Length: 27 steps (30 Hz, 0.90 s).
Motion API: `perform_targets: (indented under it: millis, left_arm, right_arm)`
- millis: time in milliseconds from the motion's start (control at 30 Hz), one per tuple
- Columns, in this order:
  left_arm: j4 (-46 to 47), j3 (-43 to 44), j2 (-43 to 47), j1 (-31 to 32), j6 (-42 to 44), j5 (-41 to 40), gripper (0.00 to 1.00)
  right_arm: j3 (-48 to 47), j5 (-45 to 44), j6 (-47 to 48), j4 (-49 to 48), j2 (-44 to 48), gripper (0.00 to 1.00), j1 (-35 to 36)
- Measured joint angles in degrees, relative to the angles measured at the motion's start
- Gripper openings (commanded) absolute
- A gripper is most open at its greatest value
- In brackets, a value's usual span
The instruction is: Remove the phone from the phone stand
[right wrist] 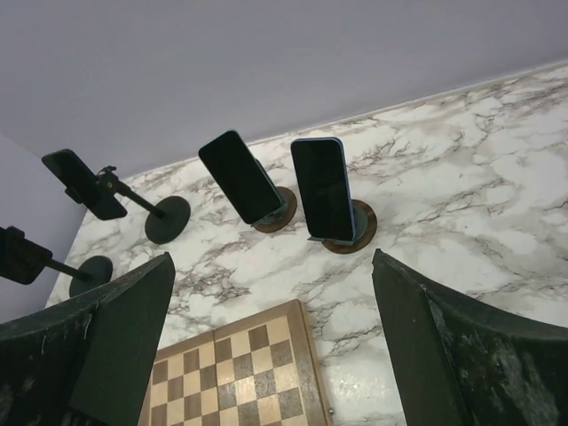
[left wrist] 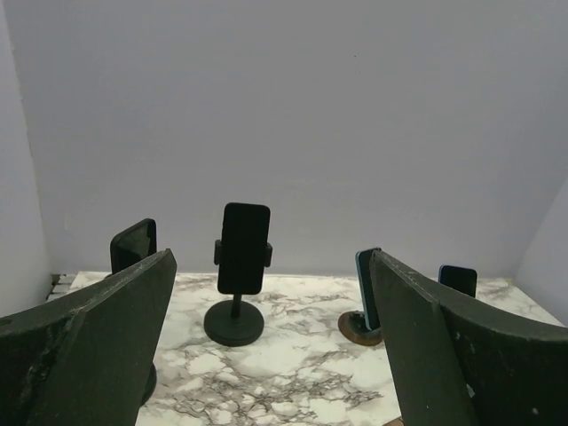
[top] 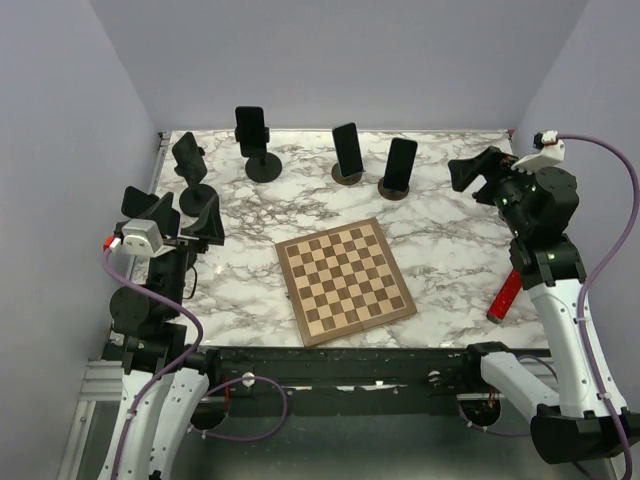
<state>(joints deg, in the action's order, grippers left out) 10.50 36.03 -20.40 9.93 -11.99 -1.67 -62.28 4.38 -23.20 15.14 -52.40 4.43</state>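
Chessboard (top: 345,282) on marble table (top: 450,240), red object (top: 503,295) near right edge

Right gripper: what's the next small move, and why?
Probably ease the right gripper forward and down toward the blue-edged phone, with the jaws open. They stand wide with nothing between them, well short of it. In the wrist view that phone, propped on its round stand, sits almost centred between the fingers.

Glossy marble table (top: 450,250), wooden chessboard (top: 345,281)
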Motion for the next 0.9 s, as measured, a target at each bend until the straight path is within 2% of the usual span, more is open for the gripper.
perform_targets:
  millis: [233,500,600,733,900]
  left_arm:
    - [0.0,0.0,0.0,0.5,0.0,0.0,0.99]
    - [0.0,0.0,0.0,1.3,-0.3,0.0,0.99]
    - [0.0,0.0,-0.3,1.4,-0.9,0.1,0.99]
    - [0.0,0.0,-1.7,1.4,-1.7,0.7,0.99]
    - [-0.2,0.0,-3.6,1.5,-2.4,2.1,0.99]
  right_arm:
    - [0.2,-1.5,-2.4,0.3,-2.5,1.00,0.0]
    - [1.8,-2.0,-11.4,0.9,-8.4,1.00,0.0]
    - [1.2,-0.7,-13.4,0.4,-14.4,1.00,0.0]
    - [-3.3,-1.8,-14.3,1.3,-26.8,1.00,2.3]
    - [-17.8,-8.5,-13.3,5.7,-44.2,1.00,10.2]
